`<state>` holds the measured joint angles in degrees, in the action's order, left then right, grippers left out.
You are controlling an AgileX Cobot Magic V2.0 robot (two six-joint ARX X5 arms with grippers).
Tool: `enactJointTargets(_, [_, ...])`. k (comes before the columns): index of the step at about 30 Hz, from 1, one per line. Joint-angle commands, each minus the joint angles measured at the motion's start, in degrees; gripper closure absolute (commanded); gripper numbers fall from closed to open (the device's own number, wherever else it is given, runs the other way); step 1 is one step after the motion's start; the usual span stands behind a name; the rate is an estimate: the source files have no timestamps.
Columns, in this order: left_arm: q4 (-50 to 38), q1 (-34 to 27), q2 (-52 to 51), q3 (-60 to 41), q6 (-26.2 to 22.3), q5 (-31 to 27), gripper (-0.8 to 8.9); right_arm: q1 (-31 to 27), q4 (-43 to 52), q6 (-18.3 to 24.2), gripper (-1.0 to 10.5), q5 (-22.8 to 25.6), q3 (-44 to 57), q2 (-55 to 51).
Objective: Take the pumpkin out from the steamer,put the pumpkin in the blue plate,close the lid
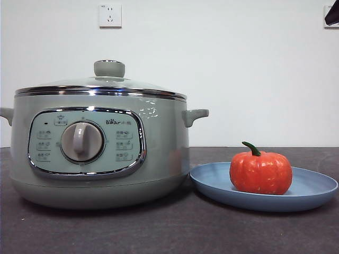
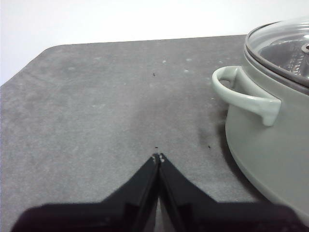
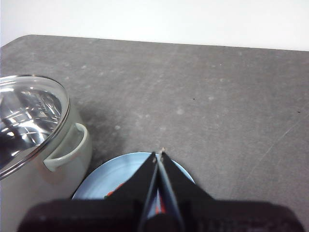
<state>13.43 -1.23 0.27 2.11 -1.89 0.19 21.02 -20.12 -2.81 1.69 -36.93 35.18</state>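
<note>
Front view, pumpkin (image 1: 260, 172) sitting upright in blue plate (image 1: 312, 191) just beside steamer (image 1: 98, 153), lid (image 1: 100, 84) on, left gripper (image 2: 158, 157) pinched closed and empty over table (image 2: 96, 106), right gripper (image 3: 159, 155) closed and empty above plate.

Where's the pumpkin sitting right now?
In the front view, the small orange-red ribbed pumpkin sits upright on the shallow light-blue plate, on the right, beside the closed sage-green steamer pot.

Pumpkin (image 1: 260, 172) is sitting on blue plate (image 1: 312, 191), just right of steamer (image 1: 100, 153); lid (image 1: 103, 84) is resting on steamer.
</note>
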Motion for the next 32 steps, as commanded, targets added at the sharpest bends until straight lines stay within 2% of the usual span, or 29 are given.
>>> enactJointTargets(1, [-0.20,-0.22,-0.07,-0.98,0.48,0.02,8.17,0.09,0.22,-0.55,9.6,0.17,0.44,-0.02])
enactJointTargets(13, [-0.20,-0.22,-0.07,-0.98,0.48,0.04,8.17,0.09,-0.15,-0.50,9.6,0.17,0.44,-0.04])
enactJointTargets(20, [-0.20,-0.22,-0.07,-0.98,0.48,0.02,8.17,-0.74,-2.34,3.28,9.6,0.09,0.59,-4.09])
enactJointTargets(24, [-0.20,-0.22,-0.07,-0.98,0.48,0.04,8.17,-4.35,-0.72,4.63,9.6,-1.33,4.28,-9.27])
enactJointTargets(29, [-0.20,-0.22,-0.07,-0.98,0.46,0.07,8.17,-11.10,2.75,4.63,9.6,-9.09,13.44,-18.03])
enactJointTargets(32, [-0.20,-0.22,-0.07,-0.98,0.46,0.02,8.17,-14.10,8.28,4.57,9.6,-9.29,19.91,-22.64])
